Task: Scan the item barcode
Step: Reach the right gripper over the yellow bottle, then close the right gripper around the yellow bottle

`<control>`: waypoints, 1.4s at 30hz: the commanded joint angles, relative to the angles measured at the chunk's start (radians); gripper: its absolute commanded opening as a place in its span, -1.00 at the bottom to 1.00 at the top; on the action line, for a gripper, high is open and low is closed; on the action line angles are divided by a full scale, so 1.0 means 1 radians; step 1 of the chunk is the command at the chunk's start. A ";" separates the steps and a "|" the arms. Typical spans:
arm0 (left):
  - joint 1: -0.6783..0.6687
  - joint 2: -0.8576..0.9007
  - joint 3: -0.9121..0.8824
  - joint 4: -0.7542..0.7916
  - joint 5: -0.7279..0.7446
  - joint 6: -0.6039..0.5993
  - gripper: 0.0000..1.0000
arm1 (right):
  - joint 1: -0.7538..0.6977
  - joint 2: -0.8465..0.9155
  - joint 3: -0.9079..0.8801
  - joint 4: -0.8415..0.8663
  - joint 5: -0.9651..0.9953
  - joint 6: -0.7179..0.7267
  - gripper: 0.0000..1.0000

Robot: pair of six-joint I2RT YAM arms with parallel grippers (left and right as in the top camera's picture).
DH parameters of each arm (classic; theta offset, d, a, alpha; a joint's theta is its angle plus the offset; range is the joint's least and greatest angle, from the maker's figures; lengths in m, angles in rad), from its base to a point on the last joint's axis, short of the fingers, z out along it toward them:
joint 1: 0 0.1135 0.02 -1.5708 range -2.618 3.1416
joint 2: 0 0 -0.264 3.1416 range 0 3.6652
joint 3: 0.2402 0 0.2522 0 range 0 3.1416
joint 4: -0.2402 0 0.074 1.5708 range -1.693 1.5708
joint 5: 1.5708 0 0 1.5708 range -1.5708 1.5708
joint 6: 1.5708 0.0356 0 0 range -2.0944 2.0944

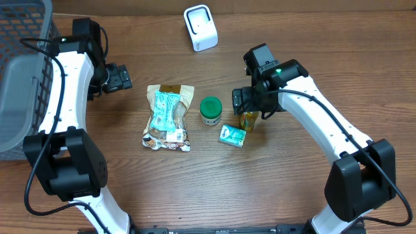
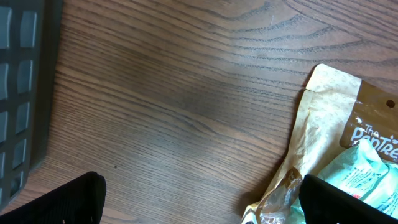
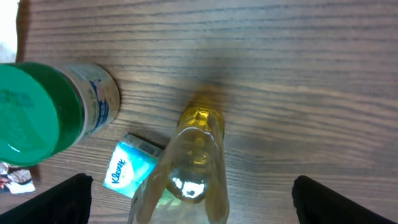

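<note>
A clear yellow bottle (image 3: 194, 168) sits on the table between the wide-apart fingers of my right gripper (image 3: 193, 202), and neither finger touches it. In the overhead view the right gripper (image 1: 245, 102) hangs right over this bottle (image 1: 249, 121). A green-lidded jar (image 1: 210, 110), a teal tissue pack (image 1: 232, 136) and a tan snack bag (image 1: 168, 117) lie close by. The white barcode scanner (image 1: 200, 27) stands at the back. My left gripper (image 1: 119, 78) is open and empty, left of the bag (image 2: 329, 118).
A grey plastic basket (image 1: 19, 71) fills the far left edge, and its wall (image 2: 25, 93) shows in the left wrist view. The jar (image 3: 43, 115) and tissue pack (image 3: 127, 168) stand just left of the bottle.
</note>
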 commanded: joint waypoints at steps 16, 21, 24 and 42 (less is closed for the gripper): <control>-0.006 -0.010 0.015 0.001 -0.006 0.015 0.99 | -0.002 -0.002 0.007 -0.008 0.022 0.001 0.59; -0.008 -0.010 0.015 0.001 -0.006 0.015 0.99 | -0.002 -0.002 0.007 -0.006 0.026 0.000 0.29; -0.008 -0.010 0.015 0.001 -0.006 0.015 0.99 | -0.002 -0.002 0.007 -0.022 0.074 -0.006 0.15; -0.007 -0.010 0.015 0.001 -0.006 0.015 0.99 | -0.002 -0.002 0.007 -0.052 0.077 -0.001 0.37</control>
